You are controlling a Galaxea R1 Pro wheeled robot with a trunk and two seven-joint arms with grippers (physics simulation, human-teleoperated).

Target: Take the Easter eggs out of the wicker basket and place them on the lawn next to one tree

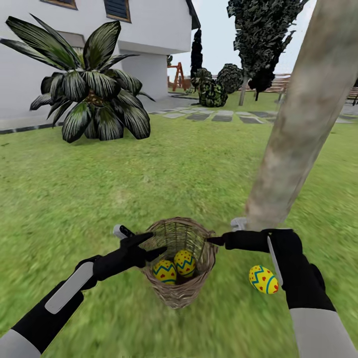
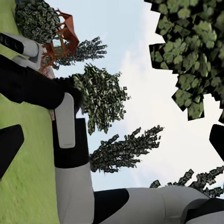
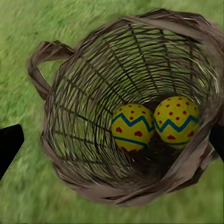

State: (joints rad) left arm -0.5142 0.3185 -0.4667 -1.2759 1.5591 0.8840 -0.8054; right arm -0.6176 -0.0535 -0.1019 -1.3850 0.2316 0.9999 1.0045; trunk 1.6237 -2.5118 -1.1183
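Tree trunk point(image 1: 303, 119) rises from the lawn point(image 1: 99, 184); wicker basket point(image 1: 181, 258) sits just beside its base, two Easter eggs point(image 3: 132, 127) inside, third egg point(image 1: 263, 279) on grass near the trunk. Left gripper point(image 1: 149, 246) at the basket's far-from-trunk rim, right gripper point(image 1: 215, 240) at the trunk-side rim. Both jaws spread wide, holding nothing.

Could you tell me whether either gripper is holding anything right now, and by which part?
The left gripper is open and empty beside the wicker basket's rim. The right gripper is open and empty beside the opposite rim.
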